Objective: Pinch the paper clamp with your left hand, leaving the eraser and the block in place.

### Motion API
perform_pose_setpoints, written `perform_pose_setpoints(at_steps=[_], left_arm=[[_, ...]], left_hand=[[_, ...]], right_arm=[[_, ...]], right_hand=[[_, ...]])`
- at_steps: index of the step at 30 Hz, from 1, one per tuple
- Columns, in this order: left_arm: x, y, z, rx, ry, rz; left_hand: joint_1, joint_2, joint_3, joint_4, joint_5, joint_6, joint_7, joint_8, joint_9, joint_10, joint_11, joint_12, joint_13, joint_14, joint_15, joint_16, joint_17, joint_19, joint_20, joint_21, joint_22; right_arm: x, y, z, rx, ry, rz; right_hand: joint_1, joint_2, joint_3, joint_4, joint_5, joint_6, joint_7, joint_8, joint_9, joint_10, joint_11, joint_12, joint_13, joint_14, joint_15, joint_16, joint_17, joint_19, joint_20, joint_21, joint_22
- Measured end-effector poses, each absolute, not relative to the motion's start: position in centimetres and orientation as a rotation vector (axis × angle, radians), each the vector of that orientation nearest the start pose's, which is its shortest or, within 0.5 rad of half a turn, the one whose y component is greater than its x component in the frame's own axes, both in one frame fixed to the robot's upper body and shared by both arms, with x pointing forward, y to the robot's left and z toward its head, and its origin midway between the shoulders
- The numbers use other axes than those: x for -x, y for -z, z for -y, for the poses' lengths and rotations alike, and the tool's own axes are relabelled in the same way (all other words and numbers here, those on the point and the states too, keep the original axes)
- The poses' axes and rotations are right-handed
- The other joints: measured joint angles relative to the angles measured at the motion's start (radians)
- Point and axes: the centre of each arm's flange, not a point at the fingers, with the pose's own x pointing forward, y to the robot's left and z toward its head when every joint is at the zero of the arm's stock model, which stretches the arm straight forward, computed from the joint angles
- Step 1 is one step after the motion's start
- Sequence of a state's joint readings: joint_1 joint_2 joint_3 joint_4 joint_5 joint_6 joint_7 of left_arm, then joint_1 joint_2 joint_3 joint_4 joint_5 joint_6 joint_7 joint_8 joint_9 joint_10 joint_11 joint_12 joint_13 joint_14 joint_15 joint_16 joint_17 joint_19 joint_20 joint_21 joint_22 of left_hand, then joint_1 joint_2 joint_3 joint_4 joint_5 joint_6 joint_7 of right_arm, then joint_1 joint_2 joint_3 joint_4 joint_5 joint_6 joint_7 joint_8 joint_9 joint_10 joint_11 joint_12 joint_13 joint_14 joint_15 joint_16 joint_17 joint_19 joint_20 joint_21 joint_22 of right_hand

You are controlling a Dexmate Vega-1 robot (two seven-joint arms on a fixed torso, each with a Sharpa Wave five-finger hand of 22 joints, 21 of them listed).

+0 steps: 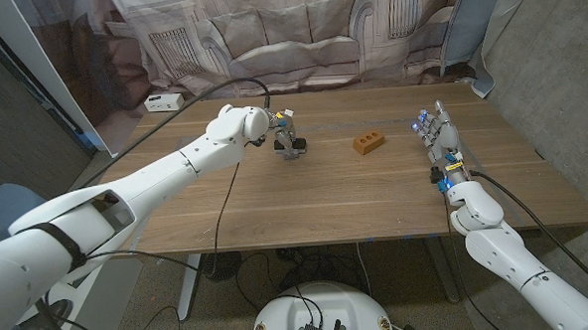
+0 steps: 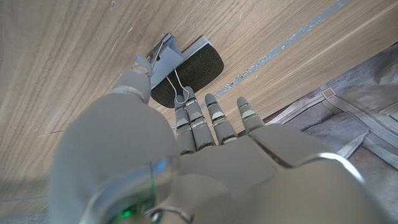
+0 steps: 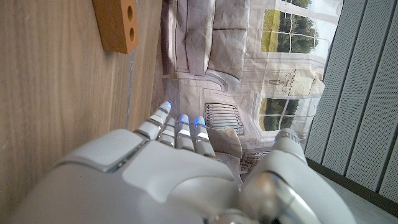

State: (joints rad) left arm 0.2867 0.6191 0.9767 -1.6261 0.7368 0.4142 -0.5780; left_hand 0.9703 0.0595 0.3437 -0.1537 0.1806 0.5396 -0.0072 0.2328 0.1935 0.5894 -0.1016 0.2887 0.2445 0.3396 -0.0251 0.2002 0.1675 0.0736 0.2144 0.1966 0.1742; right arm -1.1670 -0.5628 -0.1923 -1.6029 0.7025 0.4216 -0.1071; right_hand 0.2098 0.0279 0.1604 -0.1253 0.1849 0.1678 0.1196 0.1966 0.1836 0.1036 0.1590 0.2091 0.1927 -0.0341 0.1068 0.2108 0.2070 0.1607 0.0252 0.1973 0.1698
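Right hand: your right hand (image 1: 440, 139) stands at the table's right side, nearest you, fingers apart and pointing away, holding nothing; in the right wrist view (image 3: 180, 168) the fingers point past the table edge toward the printed curtain.
Block: the orange block (image 1: 369, 143) with holes lies mid-table, well apart from your right hand and near the clamp; it also shows in the right wrist view (image 3: 116, 23).
Left hand: your left hand (image 1: 255, 124) reaches across to the clamp; in the left wrist view (image 2: 186, 134) thumb and fingers close on the wire handles.
Paper clamp: the black paper clamp (image 1: 293, 144) sits on the table just beside the left hand, its body on the wood (image 2: 189, 71), handles not yet pinched.
Far edge: a small white box (image 1: 164, 102) rests by the back-left corner.
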Motion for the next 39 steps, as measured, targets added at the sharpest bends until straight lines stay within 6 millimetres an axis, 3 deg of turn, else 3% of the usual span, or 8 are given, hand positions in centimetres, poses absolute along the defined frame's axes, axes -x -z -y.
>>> perform_pose_setpoints(at_steps=[18,39], left_arm=[[-62.9,-10.3,-12.2,-1.785,0.173,0.322],[-59.9,-12.6,-11.9,-1.787,0.123,0.396]], left_hand=[[0.004,0.004,-0.002,-0.001,0.000,0.032,0.000,-0.001,-0.001,0.022,-0.004,0.000,0.000,0.018,-0.004,0.000,0.000,0.004,0.004,0.000,0.000],[0.004,0.004,-0.008,0.003,0.000,0.047,0.003,-0.002,0.000,0.036,0.000,-0.001,-0.004,0.030,-0.005,0.000,0.000,0.010,0.001,0.000,0.000]], right_arm=[[-56.5,5.5,33.5,-0.187,-0.074,0.742],[-56.4,5.6,33.7,-0.188,-0.076,0.746]], right_hand=[[0.000,0.000,0.000,0.000,0.000,0.006,0.006,0.000,0.000,0.000,0.000,0.000,0.000,0.000,0.000,0.000,0.000,0.000,0.000,0.000,0.000],[0.000,0.000,0.000,0.000,0.000,0.005,0.005,0.000,0.000,0.000,0.000,0.000,0.000,0.000,0.000,0.000,0.000,0.002,-0.002,0.000,0.000]])
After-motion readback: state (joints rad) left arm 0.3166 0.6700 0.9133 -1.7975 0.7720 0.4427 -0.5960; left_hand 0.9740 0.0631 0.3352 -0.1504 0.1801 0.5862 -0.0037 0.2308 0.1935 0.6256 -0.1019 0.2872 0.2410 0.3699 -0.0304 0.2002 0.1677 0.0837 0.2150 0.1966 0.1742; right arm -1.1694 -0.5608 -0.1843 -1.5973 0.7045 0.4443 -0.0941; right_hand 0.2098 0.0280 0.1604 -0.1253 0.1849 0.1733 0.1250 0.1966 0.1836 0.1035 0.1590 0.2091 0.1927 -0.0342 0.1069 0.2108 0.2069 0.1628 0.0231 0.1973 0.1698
